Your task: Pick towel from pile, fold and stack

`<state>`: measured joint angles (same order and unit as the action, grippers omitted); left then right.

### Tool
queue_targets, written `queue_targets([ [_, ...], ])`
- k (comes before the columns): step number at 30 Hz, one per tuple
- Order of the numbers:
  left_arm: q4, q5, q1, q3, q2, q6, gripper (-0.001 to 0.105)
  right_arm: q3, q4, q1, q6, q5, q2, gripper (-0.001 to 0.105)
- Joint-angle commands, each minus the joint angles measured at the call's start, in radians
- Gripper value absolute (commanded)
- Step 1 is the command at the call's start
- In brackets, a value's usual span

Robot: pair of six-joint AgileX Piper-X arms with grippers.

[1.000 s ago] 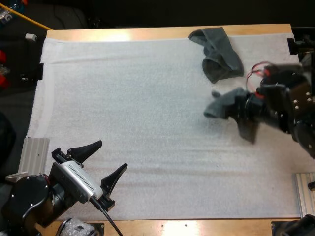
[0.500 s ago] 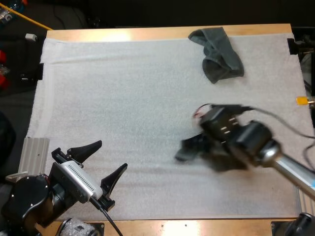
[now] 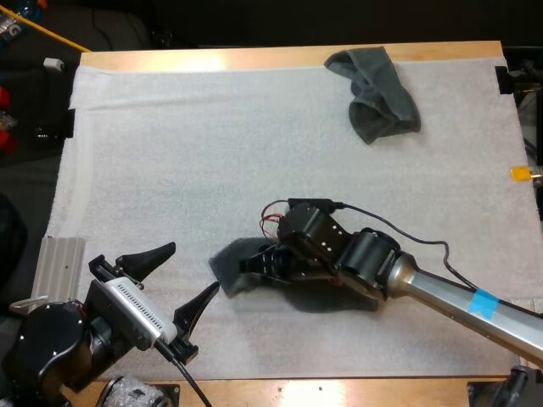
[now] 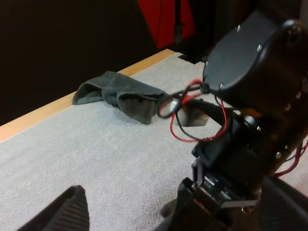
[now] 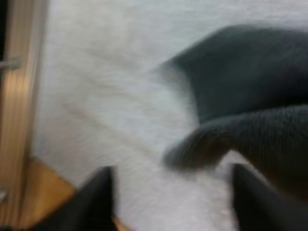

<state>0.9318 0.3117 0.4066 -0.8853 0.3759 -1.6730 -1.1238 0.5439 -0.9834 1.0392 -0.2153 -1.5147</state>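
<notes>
A crumpled dark grey-green towel lies at the mat's far right; the left wrist view has it near the wooden edge. A second towel lies bunched on the mat's front middle. My right gripper is over that towel's left part. In the right wrist view its fingers stand wide apart, and the towel rests on the mat just past them, gripped by neither. My left gripper is open at the front left, a short way from the towel, with nothing between its fingers.
The white mat covers most of the wooden table. A ribbed metal block sits at the mat's left edge. My right arm crosses the front right of the mat.
My right arm swept from the mat's right side to the front middle, carrying the second towel along. Its fingers have spread apart and the towel now lies on the mat. The left arm stayed still.
</notes>
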Motion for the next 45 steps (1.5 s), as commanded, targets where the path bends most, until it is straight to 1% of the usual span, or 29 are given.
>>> queue_targets([
  [1,-0.010,0.007,0.006,-0.005,0.003,-0.012,0.069,-0.012,-0.014,-0.001,0.046,-0.037,0.017,0.087],
  [4,-0.010,0.007,0.006,-0.005,0.003,-0.012,0.069,-0.014,0.038,0.002,0.092,-0.002,0.038,0.083],
  [6,-0.010,0.007,0.006,-0.005,0.003,-0.012,0.069,-0.014,0.076,0.003,0.121,0.050,0.049,0.081],
  [9,-0.010,0.007,0.006,-0.005,0.003,-0.012,0.069,-0.014,0.127,0.005,0.166,0.119,0.052,0.080],
  [12,-0.010,0.007,0.006,-0.005,0.003,-0.012,0.069,-0.014,0.197,0.018,0.171,0.162,0.052,0.080],
  [16,-0.005,0.007,0.006,-0.005,0.003,-0.012,0.069,-0.014,0.282,0.064,0.210,0.202,0.052,0.080],
  [18,0.021,0.007,0.006,-0.005,0.003,-0.012,0.069,-0.014,0.357,0.105,0.227,0.246,0.052,0.080],
  [20,0.060,0.007,0.006,-0.005,0.003,-0.012,0.069,-0.009,0.411,0.137,0.250,0.264,0.052,0.080],
  [22,0.101,0.007,0.006,-0.005,0.003,-0.012,0.069,0.007,0.442,0.177,0.272,0.265,0.052,0.080],
  [25,0.175,0.007,0.006,-0.005,0.003,-0.012,0.069,0.047,0.466,0.229,0.283,0.260,0.052,0.075],
  [29,0.243,0.007,0.006,-0.005,0.003,-0.012,0.069,0.139,0.474,0.269,0.283,0.191,0.052,0.063],
  [33,0.275,0.007,0.006,-0.005,0.003,-0.012,0.069,0.225,0.474,0.269,0.283,0.179,0.053,0.050],
  [34,0.277,0.007,0.006,-0.005,0.003,-0.012,0.069,0.232,0.474,0.269,0.283,0.179,0.053,0.049],
  [36,0.277,0.007,0.006,-0.005,0.003,-0.012,0.069,0.269,0.468,0.269,0.283,0.172,0.053,0.043],
  [38,0.277,0.007,0.006,-0.005,0.003,-0.012,0.069,0.293,0.448,0.269,0.283,0.150,0.053,0.040],
  [40,0.277,0.007,0.006,-0.005,0.003,-0.012,0.069,0.315,0.416,0.269,0.281,0.112,0.053,0.040],
  [42,0.277,0.007,0.006,-0.005,0.003,-0.012,0.069,0.343,0.364,0.269,0.262,0.047,0.053,0.040],
  [45,0.277,0.007,0.006,-0.005,0.003,-0.012,0.069,0.368,0.305,0.269,0.228,0.025,0.053,0.040],
])
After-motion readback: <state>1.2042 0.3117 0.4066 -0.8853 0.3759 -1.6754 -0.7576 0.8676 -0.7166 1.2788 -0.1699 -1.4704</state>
